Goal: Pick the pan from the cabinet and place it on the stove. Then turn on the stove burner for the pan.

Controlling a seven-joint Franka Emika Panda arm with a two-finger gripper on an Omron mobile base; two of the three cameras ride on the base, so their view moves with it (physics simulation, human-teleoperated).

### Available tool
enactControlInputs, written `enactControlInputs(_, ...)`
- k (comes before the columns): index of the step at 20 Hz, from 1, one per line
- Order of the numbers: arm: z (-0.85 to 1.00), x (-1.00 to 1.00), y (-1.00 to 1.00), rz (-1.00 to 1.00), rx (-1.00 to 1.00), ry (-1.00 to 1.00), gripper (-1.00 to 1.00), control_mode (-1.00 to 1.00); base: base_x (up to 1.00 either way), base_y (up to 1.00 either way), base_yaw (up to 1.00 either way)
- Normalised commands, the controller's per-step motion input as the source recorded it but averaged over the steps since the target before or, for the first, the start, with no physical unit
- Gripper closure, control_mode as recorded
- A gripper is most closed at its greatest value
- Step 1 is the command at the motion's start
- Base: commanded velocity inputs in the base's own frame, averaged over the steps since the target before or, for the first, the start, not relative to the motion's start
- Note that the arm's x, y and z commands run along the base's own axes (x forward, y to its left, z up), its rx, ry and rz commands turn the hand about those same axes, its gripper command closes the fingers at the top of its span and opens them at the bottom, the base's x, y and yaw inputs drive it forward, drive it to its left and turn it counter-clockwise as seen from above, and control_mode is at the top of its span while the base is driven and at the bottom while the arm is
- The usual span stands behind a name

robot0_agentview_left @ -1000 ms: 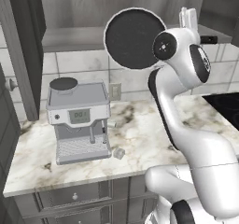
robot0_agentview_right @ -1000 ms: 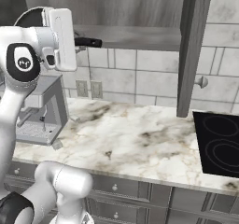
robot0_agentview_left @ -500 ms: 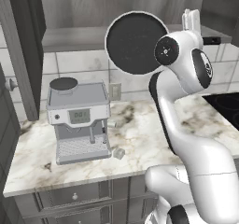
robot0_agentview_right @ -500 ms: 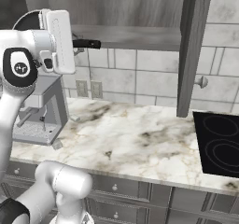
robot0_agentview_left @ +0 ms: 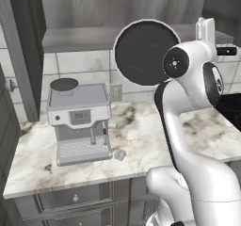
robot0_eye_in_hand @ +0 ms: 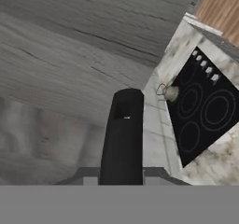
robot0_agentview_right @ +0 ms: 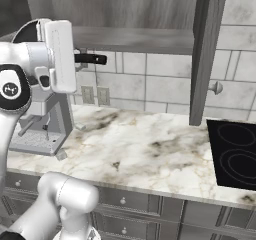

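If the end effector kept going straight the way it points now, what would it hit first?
Probably the grey cabinet door: in the hand view it lies beyond the pan handle that the end effector grips. Depth is unclear; the stove sits off to one side.

The arm (robot0_agentview_left: 188,140) consists of glossy white, rounded tubular links with dark seams at the joints. A round black cap with a small white emblem marks a joint (robot0_agentview_right: 11,89), and a flat white rectangular housing (robot0_agentview_right: 59,56) sits beside it.
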Motion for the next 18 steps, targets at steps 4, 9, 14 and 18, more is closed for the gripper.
enactControlInputs(4, -0.22, -0.31, -0.01, -0.03, 0.00, 0.00, 1.00, -1.00, 0.00, 0.00, 0.00)
enactControlInputs(9, -0.19, -0.25, 0.00, 0.00, 0.00, 0.02, 1.00, -1.00, 0.00, 0.00, 0.00)
enactControlInputs(14, -0.08, -0.09, 0.00, 0.00, 0.00, 0.00, 1.00, 1.00, -0.35, 0.00, -0.01)
enactControlInputs(18, 0.00, 0.00, 0.00, 0.00, 0.00, 0.00, 1.00, 1.00, -0.52, 0.00, -0.04)
